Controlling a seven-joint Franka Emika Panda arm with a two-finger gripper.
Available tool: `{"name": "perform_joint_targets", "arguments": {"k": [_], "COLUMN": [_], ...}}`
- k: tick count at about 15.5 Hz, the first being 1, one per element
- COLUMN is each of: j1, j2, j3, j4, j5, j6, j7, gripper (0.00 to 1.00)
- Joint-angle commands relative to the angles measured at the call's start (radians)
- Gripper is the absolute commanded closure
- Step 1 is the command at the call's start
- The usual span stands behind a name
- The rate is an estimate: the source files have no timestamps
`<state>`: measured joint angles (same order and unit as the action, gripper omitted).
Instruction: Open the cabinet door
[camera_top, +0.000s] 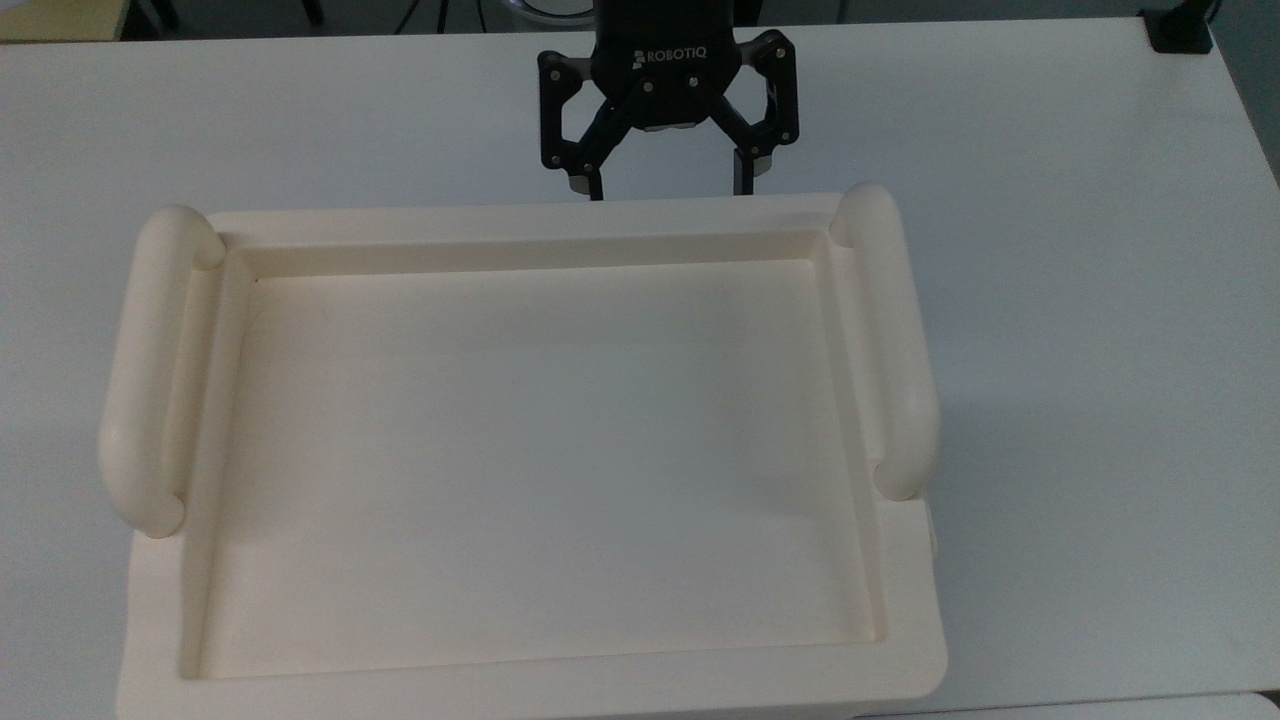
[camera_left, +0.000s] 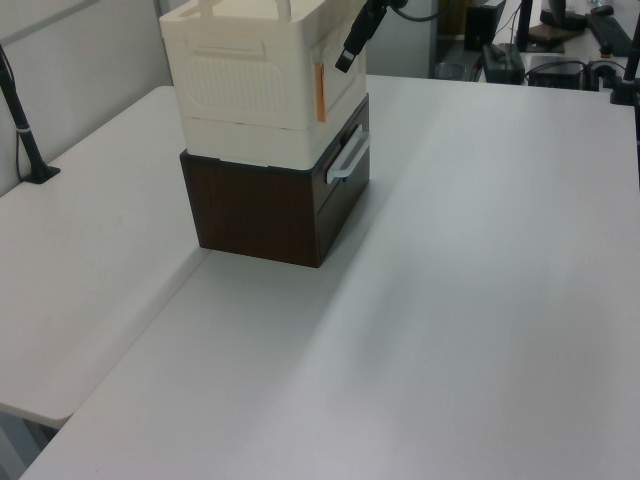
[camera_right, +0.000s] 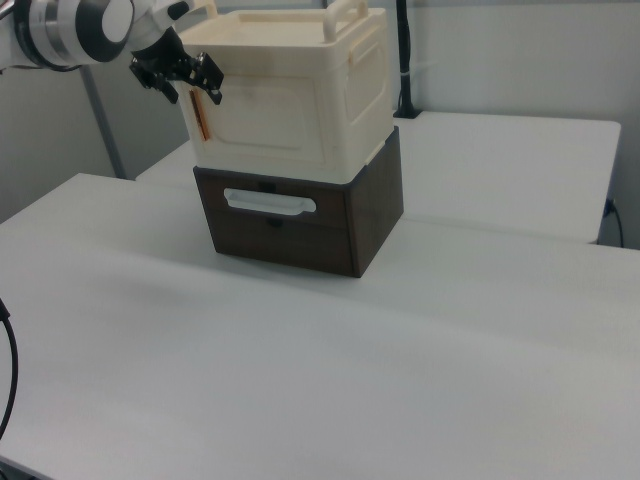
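Non-task items on white table (camera_left: 480, 300)

Dark brown drawer box (camera_right: 300, 225), white handle (camera_right: 268, 203) on front; black pole (camera_left: 20, 110) at left view's far left.
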<state>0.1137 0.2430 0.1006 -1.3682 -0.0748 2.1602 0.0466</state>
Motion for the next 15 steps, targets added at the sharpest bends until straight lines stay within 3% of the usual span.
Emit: {"name": "perform_joint_targets", "arguments": {"k": [1,4,9,11,15], "j1": [0.041,0.041,0.05,0.055,0.055], "j2": [0.027,0.042,0.061,0.059,0.056], "j3": [-0.007,-0.007,-0.007,-0.007,-0.007], "j4": [0.012,0.009,0.006,0.004,0.004], "j5": [-0.065,-0.105,-0.171,-0.171,-0.169], "j6": [0.029,0.076,0.113,0.113,0.107], "j7": [0.035,0.07,0.171,0.174,0.174], "gripper": [0.1,0.22,0.25,0.32,0.57]}}
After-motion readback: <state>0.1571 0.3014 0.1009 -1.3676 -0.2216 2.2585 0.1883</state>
